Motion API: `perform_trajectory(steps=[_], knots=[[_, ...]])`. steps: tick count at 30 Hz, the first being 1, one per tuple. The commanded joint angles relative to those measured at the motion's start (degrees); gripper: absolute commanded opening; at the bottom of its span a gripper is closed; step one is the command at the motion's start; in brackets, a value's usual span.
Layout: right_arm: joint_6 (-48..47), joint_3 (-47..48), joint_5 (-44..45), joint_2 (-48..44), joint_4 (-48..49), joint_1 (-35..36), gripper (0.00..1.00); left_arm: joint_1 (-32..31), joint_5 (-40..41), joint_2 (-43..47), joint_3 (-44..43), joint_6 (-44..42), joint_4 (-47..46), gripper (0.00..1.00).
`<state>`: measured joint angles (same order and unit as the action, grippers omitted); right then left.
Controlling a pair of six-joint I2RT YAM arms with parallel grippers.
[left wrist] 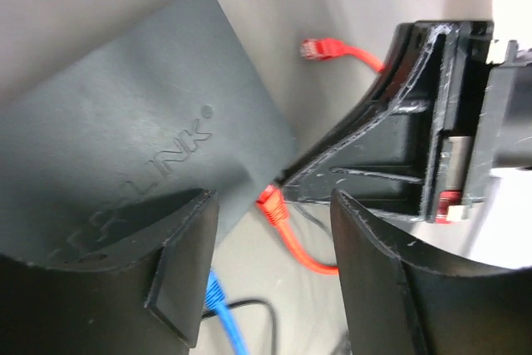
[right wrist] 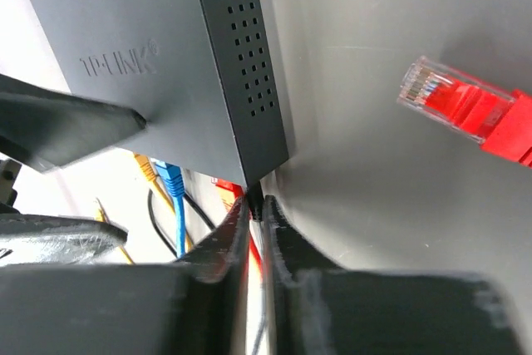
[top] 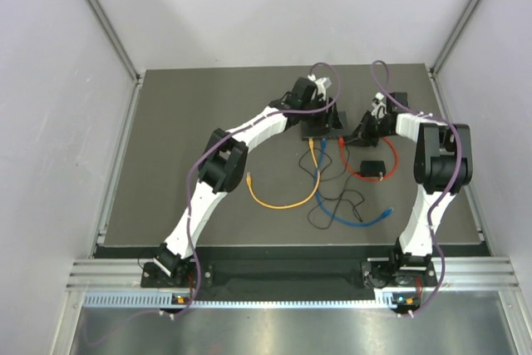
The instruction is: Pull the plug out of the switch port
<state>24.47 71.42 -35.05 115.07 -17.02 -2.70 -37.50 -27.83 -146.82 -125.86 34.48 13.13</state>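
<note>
Top external view: both arms reach to the far middle of the table (top: 166,164), where the switch (top: 322,130) lies flat with its socket edge toward the arm bases. Yellow, blue and red cables trail from that edge toward the near side. A small power adapter (top: 371,170) sits just right of them.

Left wrist view: the left gripper (left wrist: 273,201) is spread wide, holding nothing, one finger over the switch's lid. A red plug (left wrist: 270,205) sits at the socket edge beside the near corner.

Right wrist view: the right gripper (right wrist: 256,205) has its fingers drawn almost together, with their tips at that same corner. Red shows through the slit between them, but whether they pinch the cable cannot be made out. A blue plug (right wrist: 170,179) and a yellow plug (right wrist: 145,168) occupy neighbouring sockets. A second red plug (right wrist: 449,101) lies loose on the table, well clear of the switch.

Hazards, as judged: with the left fingers spread and not clamping, a pull could drag or tip the whole switch. If the latch tab stays engaged, the fingers may slip along the cable. The plugs sit close together, so a neighbouring one could be disturbed.
</note>
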Motion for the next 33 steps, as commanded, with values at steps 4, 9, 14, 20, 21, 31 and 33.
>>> perform_trajectory(steps=[4,9,14,20,21,31,33], knots=[[-1.8,4.1,3.6,2.5,-2.8,0.1,0.00,-2.9,18.9,5.3,0.3,-23.1,11.5,0.66],[-1.5,5.0,2.6,2.2,-3.4,0.3,0.00,-5.2,27.3,6.1,1.8,-33.9,9.0,0.64],[-3.3,5.5,3.1,2.4,-5.0,0.3,0.00,-5.8,28.2,7.8,4.0,-39.2,6.2,0.59],[-3.2,5.9,3.1,2.9,-5.3,0.4,0.00,-8.6,27.2,11.6,11.2,-41.2,3.1,0.66],[-3.2,6.0,2.7,3.0,-5.3,0.4,0.00,-8.7,27.3,10.1,10.1,-40.8,4.1,0.66],[-1.5,5.8,2.6,1.9,-6.5,1.5,0.00,-9.9,36.6,-1.1,-4.2,-38.9,12.7,0.67],[-0.7,5.9,1.6,1.7,-6.4,1.7,0.00,-9.9,38.3,-1.6,-4.1,-39.2,13.5,0.67]])
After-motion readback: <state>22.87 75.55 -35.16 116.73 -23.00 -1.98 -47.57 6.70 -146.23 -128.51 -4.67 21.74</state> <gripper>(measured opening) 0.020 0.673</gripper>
